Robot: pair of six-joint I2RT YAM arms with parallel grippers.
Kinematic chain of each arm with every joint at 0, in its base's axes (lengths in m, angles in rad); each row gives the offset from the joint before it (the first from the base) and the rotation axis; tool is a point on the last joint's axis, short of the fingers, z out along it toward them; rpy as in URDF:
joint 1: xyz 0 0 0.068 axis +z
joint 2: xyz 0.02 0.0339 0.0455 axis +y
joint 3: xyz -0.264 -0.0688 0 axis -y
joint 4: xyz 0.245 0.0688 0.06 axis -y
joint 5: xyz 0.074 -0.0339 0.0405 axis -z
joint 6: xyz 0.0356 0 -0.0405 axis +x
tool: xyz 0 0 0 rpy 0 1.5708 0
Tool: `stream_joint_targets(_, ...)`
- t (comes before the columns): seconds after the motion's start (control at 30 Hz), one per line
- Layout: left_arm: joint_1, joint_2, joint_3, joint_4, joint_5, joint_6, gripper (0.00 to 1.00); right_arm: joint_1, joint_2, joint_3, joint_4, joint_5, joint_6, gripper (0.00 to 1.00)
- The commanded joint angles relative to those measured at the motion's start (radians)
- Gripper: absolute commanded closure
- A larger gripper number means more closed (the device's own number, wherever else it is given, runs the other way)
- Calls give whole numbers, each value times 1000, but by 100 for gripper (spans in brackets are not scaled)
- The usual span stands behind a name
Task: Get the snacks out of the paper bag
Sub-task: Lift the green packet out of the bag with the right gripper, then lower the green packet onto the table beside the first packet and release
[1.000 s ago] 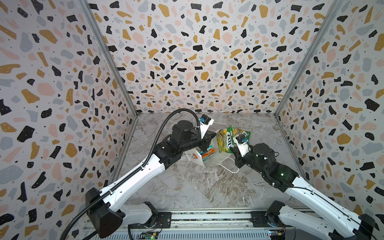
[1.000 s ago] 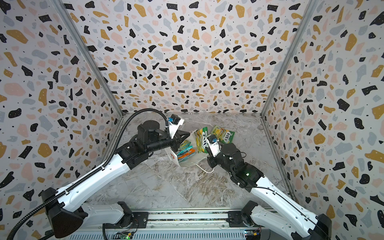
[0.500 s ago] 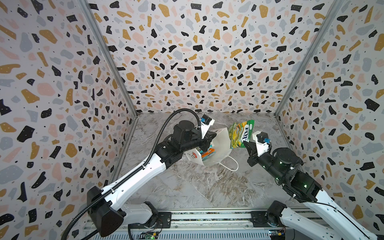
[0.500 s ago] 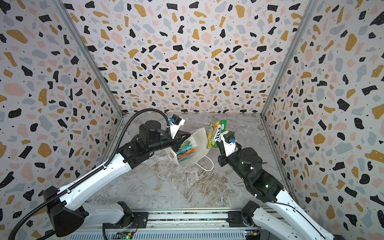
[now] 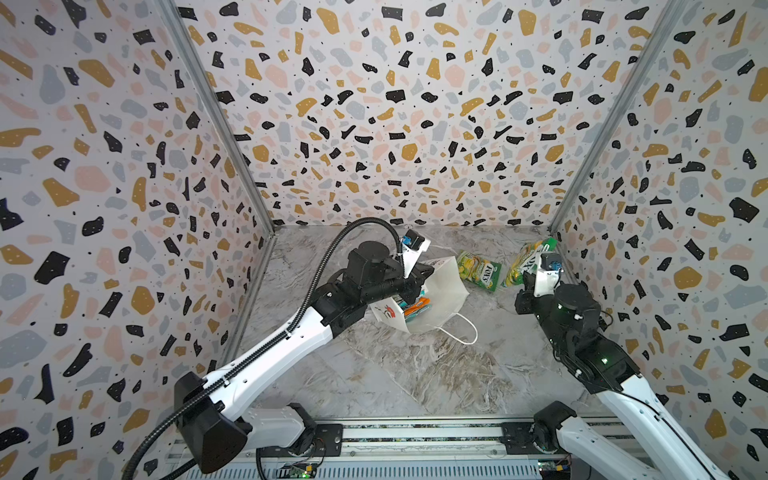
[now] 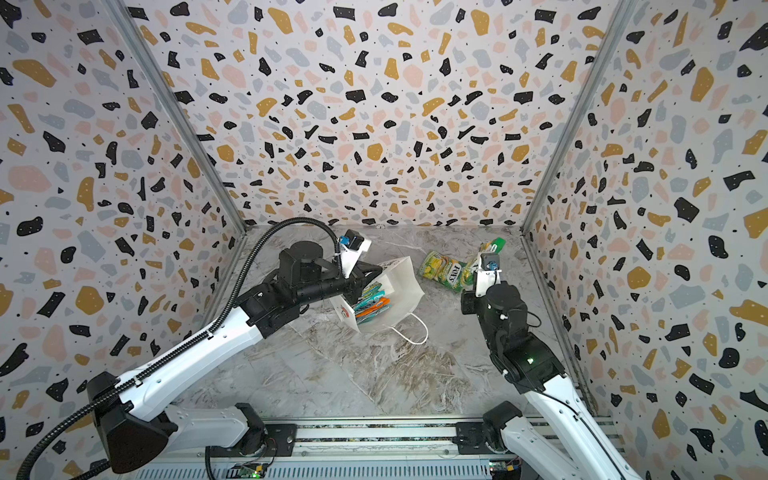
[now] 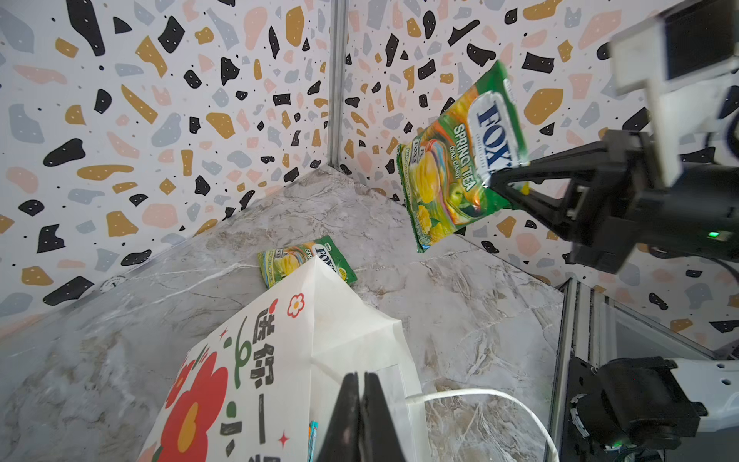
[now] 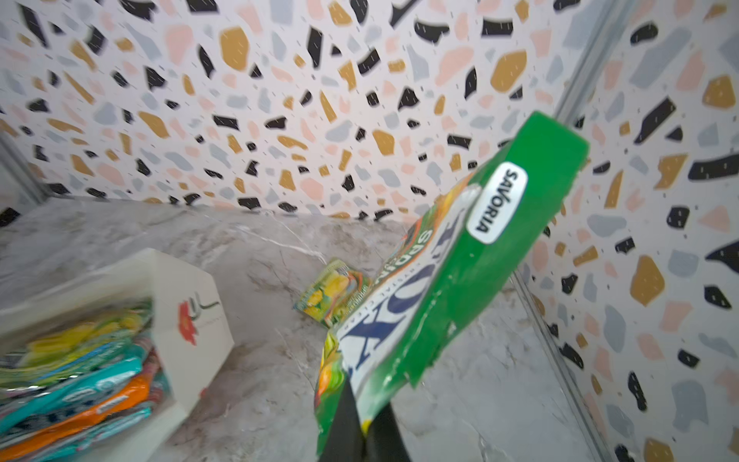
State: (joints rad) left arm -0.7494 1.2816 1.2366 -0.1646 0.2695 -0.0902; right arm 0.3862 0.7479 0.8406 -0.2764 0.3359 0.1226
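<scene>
Clamped in right gripper (image 7: 494, 182): green pouch (image 7: 460, 160), hanging above worktop (image 5: 415, 374) near right wall (image 5: 665, 249). Lying flat between that and bag (image 5: 442, 286): second pouch (image 5: 480, 272). Pinched together on bag rim: left gripper (image 7: 362, 386). Inside tilted bag, well apart from right gripper: teal and orange pouches (image 6: 372, 305).

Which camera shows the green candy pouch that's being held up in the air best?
The left wrist view: the held pouch faces it whole, print readable, its edge pinched by the right end effector. In both top views the pouch is small and partly hidden behind the arm. The right wrist view is close, blurred and slanted.
</scene>
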Motion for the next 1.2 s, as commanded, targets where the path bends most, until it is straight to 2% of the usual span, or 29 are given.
stream_joint_targets(0.0, -8, 1, 2, 19, 6, 3, 100, -145, 30, -26, 50, -211, 35, 100)
stream_joint_targets(0.07, -8, 2, 2, 19, 6, 2, 100, -235, 70, -47, 83, -283, 39, 100)
stream_joint_targets(0.2, -10, 2, 2, 19, 6, 3, 100, -350, 144, -77, 156, -398, 60, 100)
stream_joint_targets(0.5, -12, 1, 2, 17, 5, 2, 100, -456, 321, -173, 488, -602, 90, 100)
stream_joint_targets(0.7, -12, 1, 4, 13, -2, 7, 100, -504, 442, -186, 613, -661, 81, 100)
stream_joint_targets(0.9, -13, 5, 4, 13, 4, 7, 100, -599, 595, -207, 725, -824, 92, 100)
stream_joint_targets(1.03, -15, 7, 4, 11, 0, 7, 100, -623, 654, -217, 727, -811, 103, 100)
stream_joint_targets(1.17, -16, 7, 4, 11, 0, 9, 100, -642, 691, -208, 658, -736, 92, 100)
